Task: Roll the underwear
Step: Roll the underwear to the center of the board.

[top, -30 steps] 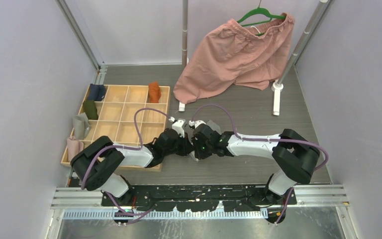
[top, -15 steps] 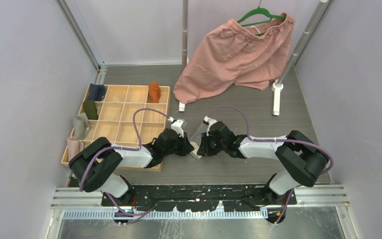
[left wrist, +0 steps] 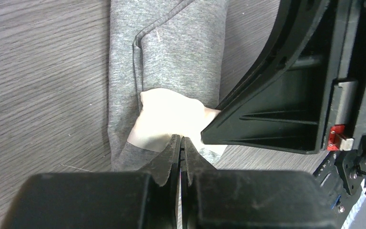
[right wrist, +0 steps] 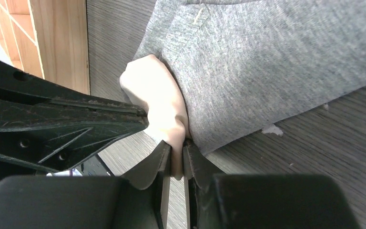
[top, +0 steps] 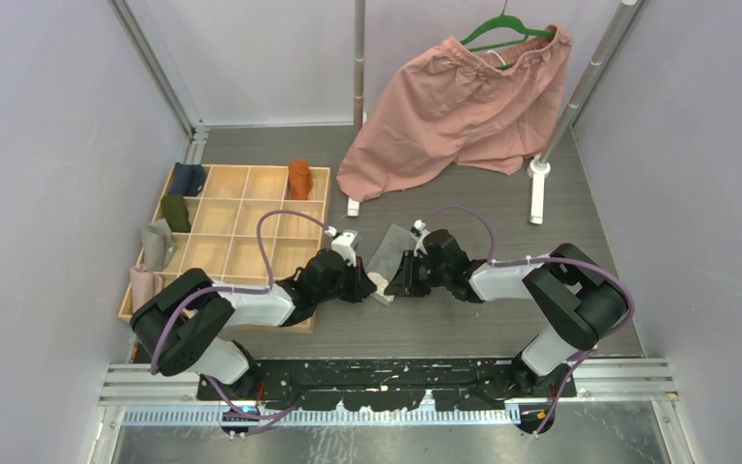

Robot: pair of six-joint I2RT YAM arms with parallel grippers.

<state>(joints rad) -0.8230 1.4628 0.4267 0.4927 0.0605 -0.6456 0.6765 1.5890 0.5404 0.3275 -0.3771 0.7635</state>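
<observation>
Grey underwear (top: 391, 253), small soft knit cloth with a cream-white trim (left wrist: 167, 117), is laid flat on the dark wood-grain table (top: 502, 319) at centre frame, between the 2 arms.

- Left gripper (left wrist: 180, 139): fingers are pressed together, with the cream trim pinched at the very tips. It is judged to act as the anchor, so the near edge cannot slide.
- Right gripper (right wrist: 176, 145): jaws are nearly together, clamped on the same cream fold just beside the left one. A thin strip of trim is seen between the fingers in the right wrist view.
- Both pinches are set at 1 end of the garment. The likely reason is that the trim end is meant as the core of the roll, and the loose grey body is left free toward the upper right. No roll has been formed yet; task progress is judged early.

Diff vs earlier frames:
- 1 s ago the 2 wrists were side by side at centre and the grey underwear was mostly covered.
- Now the right wrist has been drawn away to the right and the cloth is exposed and stretched out toward the upper right.
- Left gripper position is nearly unchanged.

A rust-orange underwear piece (top: 299, 178) is stood in the upper-right compartment of the wooden divided tray (top: 251, 169), left of centre. Pink cloth shorts (top: 454, 106) are hung at the top of the frame, not involved.
</observation>
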